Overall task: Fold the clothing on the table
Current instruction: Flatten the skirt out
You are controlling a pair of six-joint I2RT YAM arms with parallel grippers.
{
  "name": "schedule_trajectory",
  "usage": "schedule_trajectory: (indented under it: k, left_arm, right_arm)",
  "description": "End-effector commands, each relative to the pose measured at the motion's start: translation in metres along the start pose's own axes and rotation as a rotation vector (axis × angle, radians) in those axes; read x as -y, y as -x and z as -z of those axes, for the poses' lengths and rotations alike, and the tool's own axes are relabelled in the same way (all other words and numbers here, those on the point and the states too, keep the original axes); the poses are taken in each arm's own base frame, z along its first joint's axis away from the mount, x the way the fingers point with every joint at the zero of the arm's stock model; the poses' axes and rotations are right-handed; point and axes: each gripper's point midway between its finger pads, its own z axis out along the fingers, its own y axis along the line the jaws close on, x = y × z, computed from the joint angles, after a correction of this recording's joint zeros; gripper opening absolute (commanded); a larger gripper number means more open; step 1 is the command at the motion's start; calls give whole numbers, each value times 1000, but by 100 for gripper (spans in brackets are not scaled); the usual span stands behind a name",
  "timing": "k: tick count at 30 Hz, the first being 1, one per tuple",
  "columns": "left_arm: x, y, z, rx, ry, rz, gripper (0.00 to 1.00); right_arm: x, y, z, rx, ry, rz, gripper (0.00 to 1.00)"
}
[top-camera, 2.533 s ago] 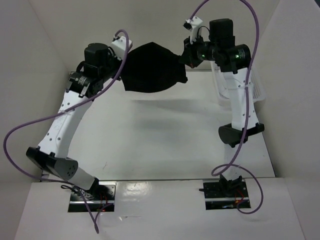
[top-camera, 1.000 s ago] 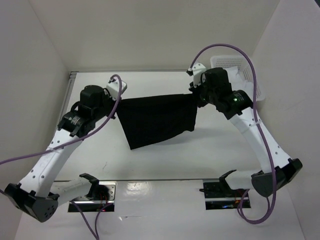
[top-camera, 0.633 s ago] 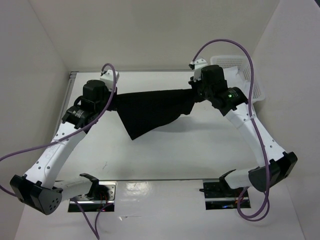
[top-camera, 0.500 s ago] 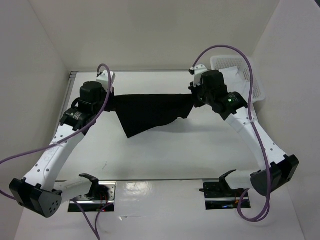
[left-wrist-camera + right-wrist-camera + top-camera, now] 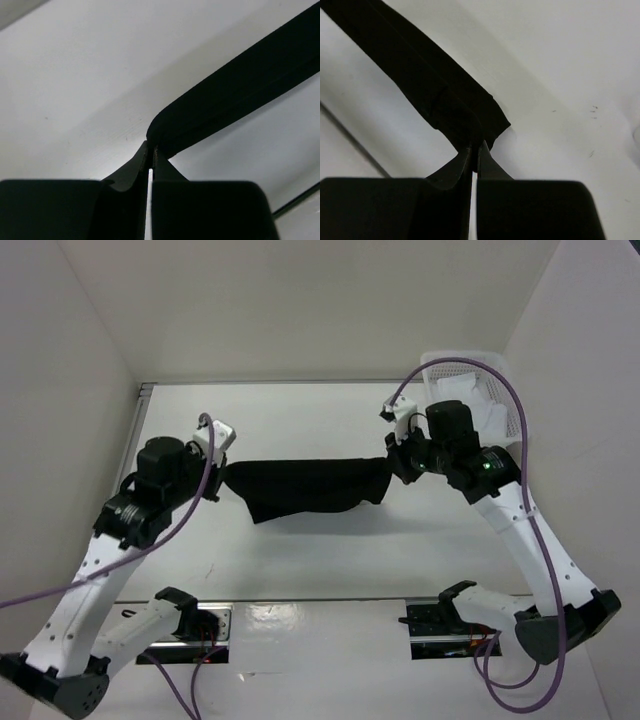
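Both ends of the clothing [image 5: 310, 490] were pinched — left hand [image 5: 221, 478] and right hand [image 5: 391, 468] pressed shut on it — stretched well above the table [image 5: 330, 555] (middle sagging). I judged it mid-layout; next, lower it flat before folding.

No text, label, brand or number can be read anywhere.

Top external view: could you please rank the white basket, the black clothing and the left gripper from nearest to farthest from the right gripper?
Measured from the right gripper:
1. clothing, clamped in its jaws and stretching away to its left.
2. basket, just behind it in the far right corner.
3. left gripper, off to the left, holding the clothing's opposite end.
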Motion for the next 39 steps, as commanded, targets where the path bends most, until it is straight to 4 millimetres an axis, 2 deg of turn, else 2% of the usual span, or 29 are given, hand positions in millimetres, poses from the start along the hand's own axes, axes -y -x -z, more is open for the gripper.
schedule_trajectory:
  k: [1, 3, 4, 5, 8, 12, 14, 15, 16, 18, 19, 20, 21, 22, 23, 24, 26, 27, 29, 30, 34, 36, 37, 38, 39]
  left_arm:
    - [6, 30, 43, 118, -40, -132, 0]
    - [11, 38, 58, 145, -67, -167, 0]
    - [14, 40, 64, 156, -79, -169, 0]
    - [18, 36, 69, 154, -102, -184, 0]
    - [25, 33, 78, 156, -139, -211, 0]
    - [43, 14, 74, 112, -246, -222, 6]
    - [45, 9, 68, 90, -261, -226, 6]
    - [46, 1, 59, 55, -279, -227, 6]
    - [45, 5, 55, 65, -277, -229, 6]
    - [39, 0, 40, 32, -254, -235, 6]
    - [34, -3, 32, 14, -231, -233, 4]
    - [30, 2, 26, 25, -211, -237, 4]
    - [23, 1, 13, 7, -186, -244, 3]
    - [21, 2, 6, 0, -177, -244, 3]
    - [18, 2, 0, -7, -166, -244, 3]
    - [15, 0, -12, -30, -161, -240, 1]
    - [8, 3, -26, -25, -126, -235, 1]
    - [9, -7, -38, -54, -134, -230, 1]
    - [-4, -5, -53, -52, -77, -219, 0]
    - [-5, -10, -58, -62, -70, -218, 0]
    - [-23, -20, -82, -85, -28, -184, 0]
    - [-27, -32, -97, -112, -31, -172, 0]
    - [-33, -35, -101, -122, -20, -163, 0]
    - [-43, -50, -118, -165, -9, -143, 0]
    - [-50, -47, -123, -155, -3, -132, 0]
  right_arm:
    - [-35, 19, 46, 77, 174, 129, 0]
    - [-48, 21, 55, 92, 255, 175, 0]
    - [-54, 13, 57, 65, 286, 174, 0]
    - [-60, 14, 61, 73, 322, 184, 0]
    - [-72, -2, 65, 36, 390, 200, 0]
    - [-87, -14, 70, 10, 498, 218, 0]
    - [-86, -18, 64, -12, 508, 214, 0]
    - [-84, -19, 60, -13, 499, 217, 0]
    - [-79, -25, 49, -44, 488, 197, 0]
    - [-71, -19, 37, -32, 457, 201, 0]
    - [-65, -23, 25, -61, 438, 177, 0]
    - [-62, -25, 16, -68, 429, 177, 0]
    - [-52, -25, 0, -81, 396, 160, 0]
    - [-48, -21, -3, -64, 372, 174, 0]
    - [-43, -27, -17, -94, 366, 163, 0]
    - [-36, -22, -27, -80, 344, 165, 0]
    - [-25, -33, -52, -135, 320, 152, 0]
    - [-15, -34, -62, -133, 297, 146, 0]
    - [-1, -44, -80, -167, 287, 111, 0]
    - [15, -43, -83, -160, 257, 98, 0]
    - [50, -47, -106, -179, 202, 78, 0]
    - [65, -59, -122, -216, 177, 69, 0]
    - [69, -57, -127, -217, 168, 72, 0]
    - [83, -61, -142, -228, 143, 66, 0]
    - [88, -62, -147, -234, 132, 68, 0]
